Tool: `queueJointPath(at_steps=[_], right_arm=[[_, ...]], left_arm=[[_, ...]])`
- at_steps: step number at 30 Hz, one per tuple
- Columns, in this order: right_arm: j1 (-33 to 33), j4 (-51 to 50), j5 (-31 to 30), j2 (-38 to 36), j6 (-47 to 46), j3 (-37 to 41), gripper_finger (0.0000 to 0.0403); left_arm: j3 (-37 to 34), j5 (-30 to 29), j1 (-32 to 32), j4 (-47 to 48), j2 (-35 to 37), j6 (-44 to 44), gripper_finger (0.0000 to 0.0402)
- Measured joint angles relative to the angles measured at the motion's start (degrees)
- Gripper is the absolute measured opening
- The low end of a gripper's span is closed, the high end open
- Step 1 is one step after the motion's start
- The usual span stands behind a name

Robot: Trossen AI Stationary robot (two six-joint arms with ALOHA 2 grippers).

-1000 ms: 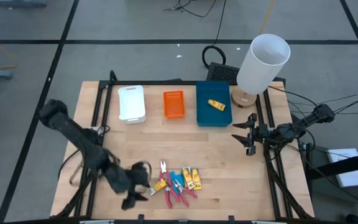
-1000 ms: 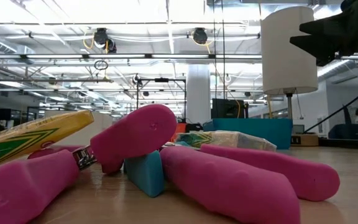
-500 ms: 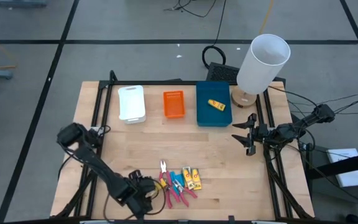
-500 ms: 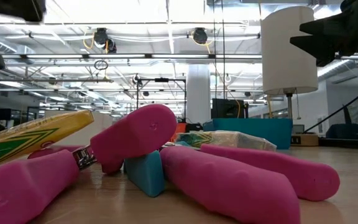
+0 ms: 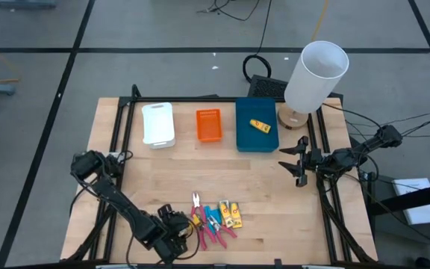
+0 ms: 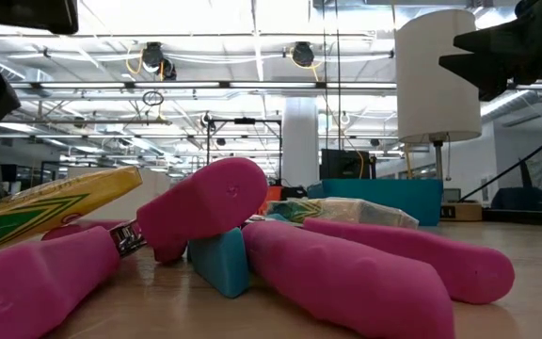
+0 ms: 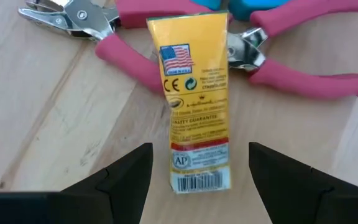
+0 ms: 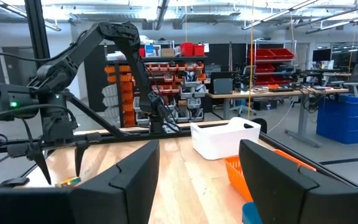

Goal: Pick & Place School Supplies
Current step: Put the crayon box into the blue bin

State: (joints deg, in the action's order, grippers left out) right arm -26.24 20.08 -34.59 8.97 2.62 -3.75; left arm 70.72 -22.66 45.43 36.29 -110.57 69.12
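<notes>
The school supplies lie in a heap near the table's front edge (image 5: 215, 219): pink-handled tools (image 7: 303, 81), light-blue pieces (image 6: 222, 262) and yellow packets (image 5: 231, 215). One yellow packet (image 7: 196, 106) lies with its far end on a pink handle and its near end on the wood. My left gripper (image 7: 201, 147) is open just left of the heap (image 5: 179, 229), a finger on either side of this packet's near end, touching nothing. My right gripper (image 5: 301, 160) is open and empty at the table's right side. Another yellow packet (image 5: 260, 125) lies in the blue tray.
A white tray (image 5: 157, 123), an orange tray (image 5: 208, 125) and a blue tray (image 5: 257, 136) stand in a row at the far edge. A white lamp (image 5: 316, 73) stands at the far right corner. Bare wood lies between the trays and the heap.
My left arm has folded, its elbow swinging toward the table's near edge. Its gripper has gone down and a little toward the table's right edge, up to the heap, and the arm now shows at the left of the low view. The supplies have kept still.
</notes>
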Motion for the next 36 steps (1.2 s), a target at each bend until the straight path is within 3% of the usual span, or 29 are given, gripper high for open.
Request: queueJointPath(at_steps=[14,24,32,36], right_arm=[[0.0,-0.2,0.0,0.1,-0.4,0.0,0.0212],[0.0,-0.2,0.0,0.1,-0.4,0.0,0.0212],[0.0,-0.2,0.0,0.1,-0.4,0.0,0.0212],[0.0,-0.2,0.1,0.1,-0.5,0.0,0.0212]], left_arm=[[0.2,2.1,-0.7,-1.3,-4.3,-2.7,0.0266],[0.0,2.2,-0.9,-1.0,-4.4,-3.0,0.0177],[-0.3,0.6,-0.8,-1.0,-2.0,-4.2,0.0143],[-0.3,-4.2,-0.1,-0.6,2.2,-6.3,0.0134]])
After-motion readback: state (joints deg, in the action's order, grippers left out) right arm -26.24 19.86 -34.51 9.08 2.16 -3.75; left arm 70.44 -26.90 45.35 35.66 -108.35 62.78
